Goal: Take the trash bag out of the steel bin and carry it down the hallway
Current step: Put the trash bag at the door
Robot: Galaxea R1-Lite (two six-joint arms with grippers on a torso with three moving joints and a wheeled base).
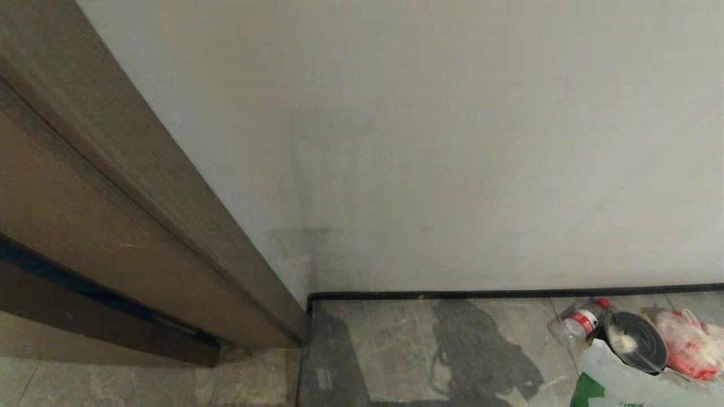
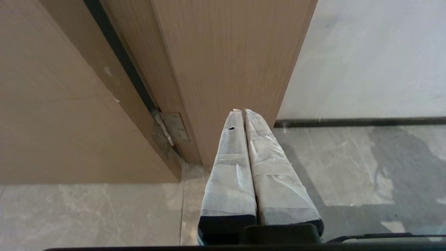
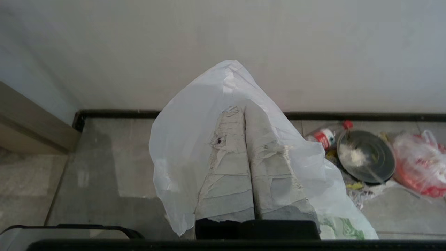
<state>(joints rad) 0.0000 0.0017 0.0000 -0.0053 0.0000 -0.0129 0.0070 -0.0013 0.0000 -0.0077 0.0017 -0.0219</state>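
Over on my left there's a brown wooden door frame (image 1: 141,186) running down to the floor, with a dark gap along the door's edge and a metal hinge (image 2: 170,134) low down. My left pincer (image 2: 243,111) hangs right in front of that frame, its taped fingers pressed together with nothing between them, so clenched and empty.

Straight ahead is a plain white wall (image 1: 452,141) with a black baseboard (image 1: 509,293) along the bottom, and glossy grey marbled floor tiles (image 1: 396,350) below it. That floor stretch is bare apart from my own shadow.

Moving right, my right pincer (image 3: 243,108) is clenched on the trash bag (image 3: 184,139); the thin white plastic drapes over and around both fingers, and the green print shows at the bag's lower part. In the head view only the bag's bottom corner peeks in at the lower right.

Past the bag, against the wall, sits the clutter: a clear plastic bottle (image 1: 577,325) with a red label and cap lying on its side, then the steel bin (image 1: 638,341) with its black ring rim, a bit of white stuff inside, and just beside it a pinkish-red bag (image 1: 687,345). Some scraps of litter (image 3: 355,190) lie on the tiles in front of the bin.
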